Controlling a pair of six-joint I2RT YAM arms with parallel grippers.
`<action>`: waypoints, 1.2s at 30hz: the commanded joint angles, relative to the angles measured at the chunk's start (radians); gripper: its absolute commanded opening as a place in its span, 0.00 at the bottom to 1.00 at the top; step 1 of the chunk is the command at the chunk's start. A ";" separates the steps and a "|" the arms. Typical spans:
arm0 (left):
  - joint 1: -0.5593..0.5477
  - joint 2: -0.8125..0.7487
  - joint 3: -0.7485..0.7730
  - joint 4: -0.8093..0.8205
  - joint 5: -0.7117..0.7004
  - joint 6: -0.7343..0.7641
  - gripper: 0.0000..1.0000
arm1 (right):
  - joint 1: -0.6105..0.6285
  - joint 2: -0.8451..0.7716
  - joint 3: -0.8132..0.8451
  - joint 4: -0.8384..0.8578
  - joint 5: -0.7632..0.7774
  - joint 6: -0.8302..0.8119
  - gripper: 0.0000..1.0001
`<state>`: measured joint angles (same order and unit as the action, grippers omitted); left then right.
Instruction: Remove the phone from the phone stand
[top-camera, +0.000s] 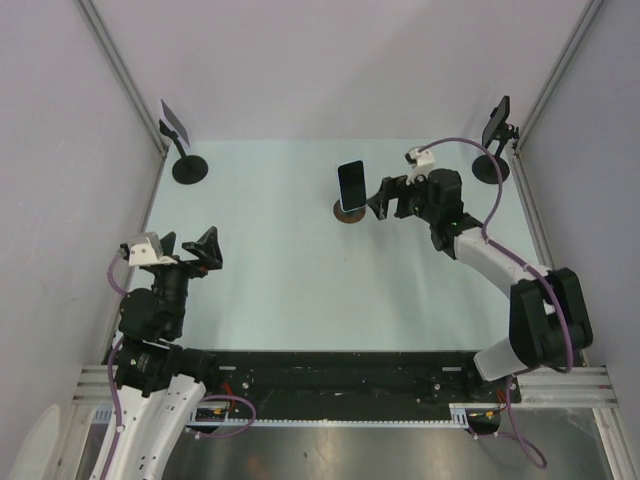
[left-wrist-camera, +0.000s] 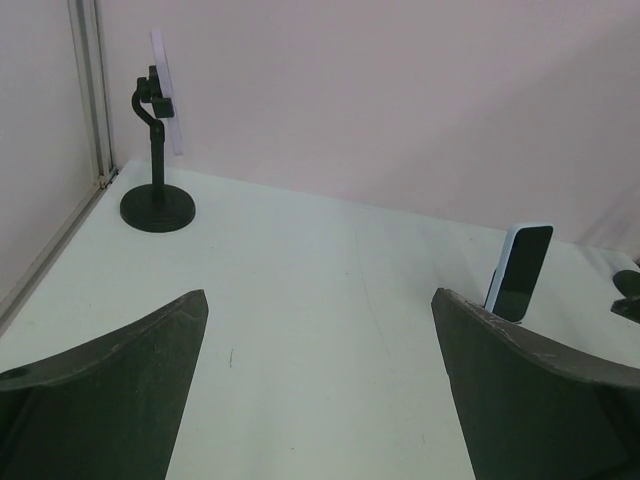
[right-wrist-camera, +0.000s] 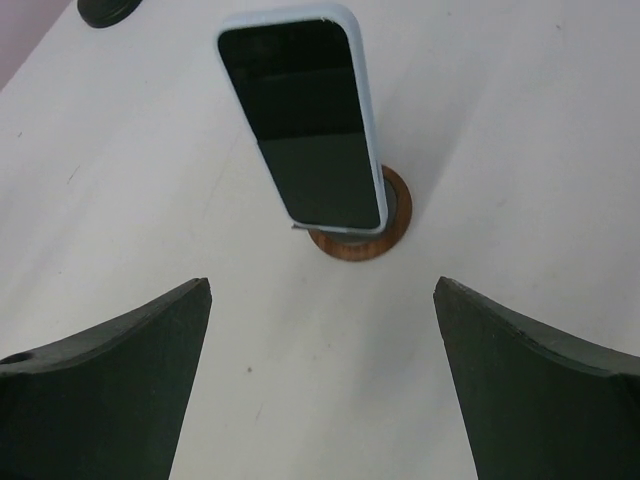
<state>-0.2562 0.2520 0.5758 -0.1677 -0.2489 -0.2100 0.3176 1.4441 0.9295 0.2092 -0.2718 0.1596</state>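
Note:
A dark-screened phone (top-camera: 351, 186) in a pale blue case leans upright on a small round wooden phone stand (top-camera: 343, 215) near the middle of the table. My right gripper (top-camera: 380, 198) hovers just right of it, open and empty. In the right wrist view the phone (right-wrist-camera: 305, 130) and stand (right-wrist-camera: 390, 235) lie ahead of the spread right gripper (right-wrist-camera: 322, 285), not between the fingers. My left gripper (top-camera: 190, 245) is open and empty at the near left, far from the phone. The left wrist view shows the left gripper (left-wrist-camera: 320, 300) over bare table, with the phone (left-wrist-camera: 522, 272) at the far right.
A black tripod-style holder with a round base (top-camera: 188, 167) stands at the back left corner, also in the left wrist view (left-wrist-camera: 157, 208). Another black holder (top-camera: 492, 165) stands at the back right. Walls and metal frame posts enclose the table on three sides.

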 joint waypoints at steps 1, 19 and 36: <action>-0.009 -0.002 -0.005 0.022 -0.004 -0.014 1.00 | 0.012 0.110 0.117 0.150 -0.093 -0.089 1.00; -0.015 0.018 -0.005 0.023 -0.009 -0.006 1.00 | 0.164 0.394 0.370 0.231 0.270 -0.118 1.00; -0.021 0.013 -0.007 0.025 -0.003 -0.006 1.00 | 0.215 0.441 0.440 0.119 0.373 -0.193 1.00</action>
<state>-0.2695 0.2619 0.5755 -0.1673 -0.2558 -0.2096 0.5137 1.9041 1.3319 0.3676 0.0830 0.0208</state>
